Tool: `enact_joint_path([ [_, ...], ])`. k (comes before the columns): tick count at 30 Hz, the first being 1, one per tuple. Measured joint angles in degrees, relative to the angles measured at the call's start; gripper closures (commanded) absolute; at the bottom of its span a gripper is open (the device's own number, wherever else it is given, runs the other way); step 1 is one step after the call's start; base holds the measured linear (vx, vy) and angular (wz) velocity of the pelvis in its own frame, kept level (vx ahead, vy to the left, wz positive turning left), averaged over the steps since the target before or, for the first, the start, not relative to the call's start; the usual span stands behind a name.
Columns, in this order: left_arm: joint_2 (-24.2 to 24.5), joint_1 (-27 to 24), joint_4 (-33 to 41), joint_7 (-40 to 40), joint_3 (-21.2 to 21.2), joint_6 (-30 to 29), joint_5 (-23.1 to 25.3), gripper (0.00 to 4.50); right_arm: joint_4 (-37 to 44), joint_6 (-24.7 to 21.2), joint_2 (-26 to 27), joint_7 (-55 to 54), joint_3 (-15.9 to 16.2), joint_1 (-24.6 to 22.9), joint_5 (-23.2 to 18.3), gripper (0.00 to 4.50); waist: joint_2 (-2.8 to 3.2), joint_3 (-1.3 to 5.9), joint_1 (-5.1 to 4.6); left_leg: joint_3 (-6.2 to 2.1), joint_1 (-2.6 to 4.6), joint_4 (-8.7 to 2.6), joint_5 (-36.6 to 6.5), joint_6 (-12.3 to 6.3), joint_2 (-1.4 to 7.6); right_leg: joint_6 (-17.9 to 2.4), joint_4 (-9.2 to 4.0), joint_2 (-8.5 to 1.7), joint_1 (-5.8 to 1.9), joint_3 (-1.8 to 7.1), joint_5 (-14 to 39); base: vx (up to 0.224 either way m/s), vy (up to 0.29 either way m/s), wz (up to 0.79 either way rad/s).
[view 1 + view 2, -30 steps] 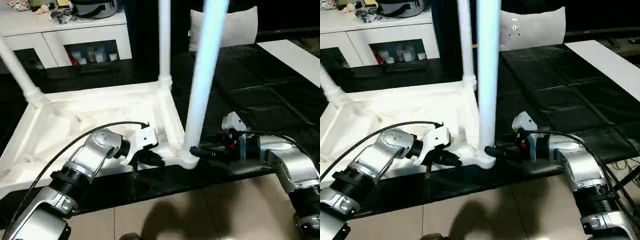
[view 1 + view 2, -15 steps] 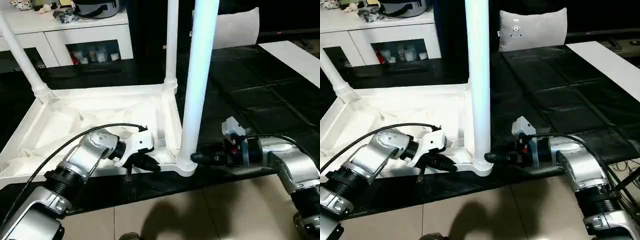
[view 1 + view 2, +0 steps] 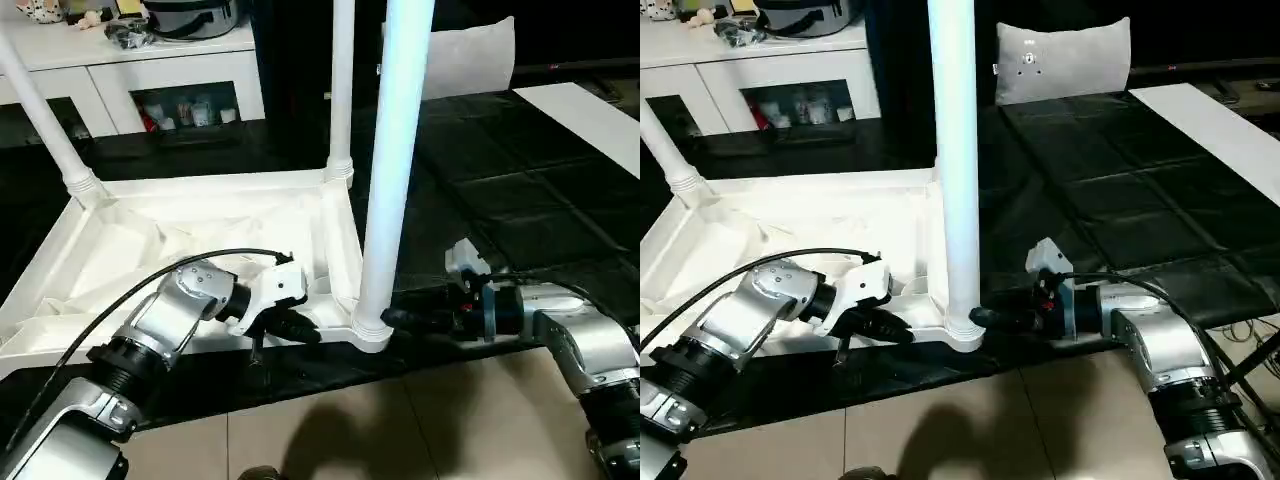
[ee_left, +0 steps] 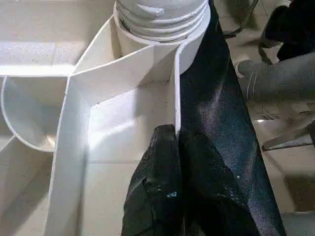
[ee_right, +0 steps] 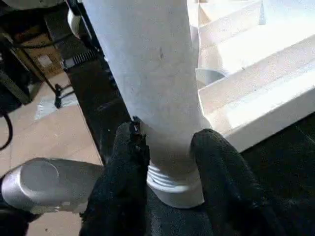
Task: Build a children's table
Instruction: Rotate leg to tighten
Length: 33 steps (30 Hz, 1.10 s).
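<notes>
Two grippers work at the same near corner of the children's table, which lies upside down on a black quilted mat with its ribbed underside facing up. The right gripper is clamped around the base of the nearest leg, one black finger on each side of the tapered shaft just above the threaded collar where the leg meets its corner socket. That leg stands upright and runs out of the top of the head views. The left gripper is pinched onto the table's thin side rim, one finger inside the tray-like underside and the other outside against the mat, a little way along the rim from the same socket. Beyond the left gripper, two more legs rise from the far corners: one upright at the far right corner, one leaning outward at the far left. A black cable loops over the left forearm. Past the table stands a white low cabinet with glass doors, and a grey pillow rests at the far edge of the mat, beyond the right gripper.
</notes>
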<state>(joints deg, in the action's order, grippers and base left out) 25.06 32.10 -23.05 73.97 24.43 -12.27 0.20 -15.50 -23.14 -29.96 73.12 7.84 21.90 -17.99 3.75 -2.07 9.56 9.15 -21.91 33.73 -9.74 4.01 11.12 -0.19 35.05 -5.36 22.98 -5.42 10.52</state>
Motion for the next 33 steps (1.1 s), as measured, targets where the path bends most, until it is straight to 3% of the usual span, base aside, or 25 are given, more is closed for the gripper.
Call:
enact_joint_path([
  [13,-0.55,-0.63,1.43,-0.04,0.09,-0.31,0.18,4.5,-0.32,4.9,2.7,-1.92,1.29,0.63,1.76,1.6,-0.01,-0.01,0.3,0.01,-0.08,0.01,-0.01,-0.02,-0.01,-0.14,-0.04,-0.02,0.01,0.0,-0.08,0.0,0.0,0.0],
  [18,-0.54,-0.95,2.04,-0.04,0.09,-0.4,0.19,4.5,-0.45,5.65,2.91,-1.43,1.71,0.63,2.13,1.78,-0.01,-0.01,0.39,0.01,-0.12,0.01,-0.03,-0.05,-0.02,-0.11,-0.04,-0.02,0.02,0.0,-0.06,0.0,0.0,0.0],
  [24,-0.51,-1.19,2.6,-0.1,0.07,-1.04,0.19,4.5,-0.3,5.01,2.79,-0.62,1.78,0.63,1.81,2.34,-0.02,0.0,0.37,0.01,-0.1,0.01,-0.03,-0.05,-0.02,-0.11,-0.04,-0.02,0.02,0.0,-0.06,0.0,0.0,0.0],
  [33,-0.47,-1.71,3.57,-0.1,0.05,-1.6,0.2,4.5,0.25,4.28,2.66,-0.17,1.62,0.29,1.57,2.44,-0.02,0.0,0.34,0.01,-0.1,0.01,-0.03,-0.05,-0.01,-0.1,-0.04,-0.02,0.01,0.0,-0.06,0.0,0.0,0.0],
])
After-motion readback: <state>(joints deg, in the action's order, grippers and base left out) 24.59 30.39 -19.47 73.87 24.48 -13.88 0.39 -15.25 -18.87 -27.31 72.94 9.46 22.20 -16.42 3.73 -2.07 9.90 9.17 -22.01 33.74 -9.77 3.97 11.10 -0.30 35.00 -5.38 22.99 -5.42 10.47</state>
